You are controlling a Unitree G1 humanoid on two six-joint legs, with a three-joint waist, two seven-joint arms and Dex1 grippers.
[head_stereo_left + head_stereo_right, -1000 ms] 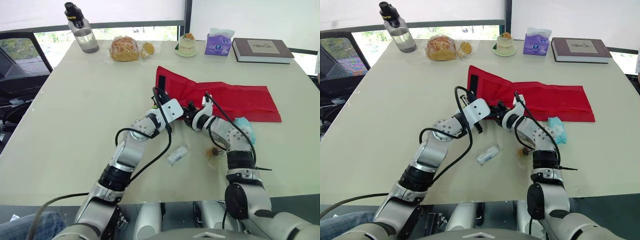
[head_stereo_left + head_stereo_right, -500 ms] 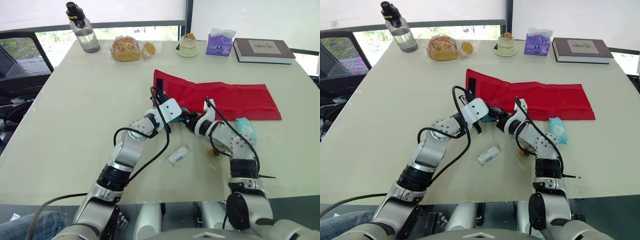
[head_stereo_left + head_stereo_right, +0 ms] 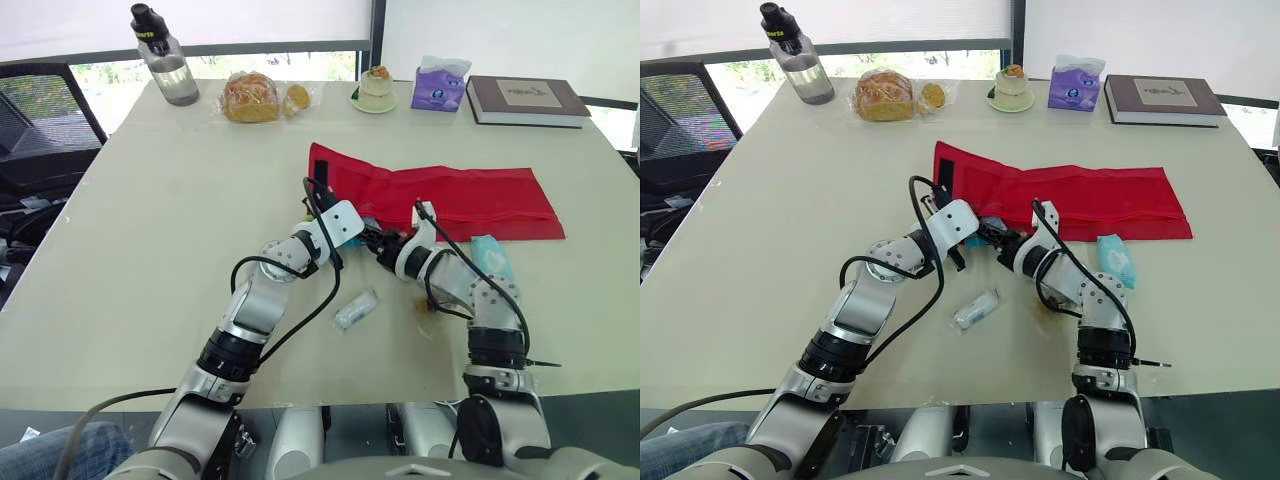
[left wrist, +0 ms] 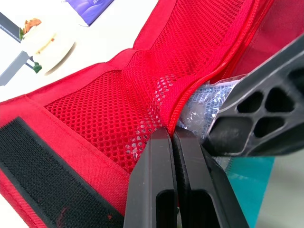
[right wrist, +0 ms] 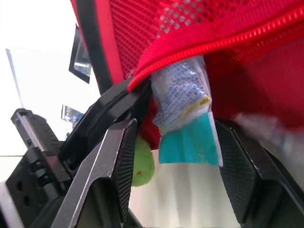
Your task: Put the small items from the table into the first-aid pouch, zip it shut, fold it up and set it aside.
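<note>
first-aid pouch (image 3: pixel 455 195) lies opened out, red, across the far middle of the table (image 3: pixel 150 230), and both grippers meet at its near left end. the left gripper (image 4: pixel 173 135) has its two black fingers pressed together on the pouch's mesh edge, just beside the zip, and that lip stands raised a little. the right gripper (image 5: pixel 175 128) faces it from the other side with its fingers spread wide. between them, touching neither as far as i can tell, a small blue and teal packet (image 5: pixel 186 114) sits with its upper part tucked under the raised zip edge and its lower part hanging out. a black fastening strip (image 4: pixel 45 164) runs across the pouch's left end.

on the bare table nearer the robot a small clear tube (image 3: pixel 356 308) lies on its side, with a small brown item (image 3: pixel 428 304) just beside the right forearm. a teal pack (image 3: pixel 490 258) lies near the pouch's near edge, to the right.

along the far edge stand a water bottle (image 3: pixel 165 70), bagged bread (image 3: pixel 250 97), a dessert on a saucer (image 3: pixel 374 90), a purple tissue pack (image 3: pixel 437 88) and a book (image 3: pixel 527 100).
</note>
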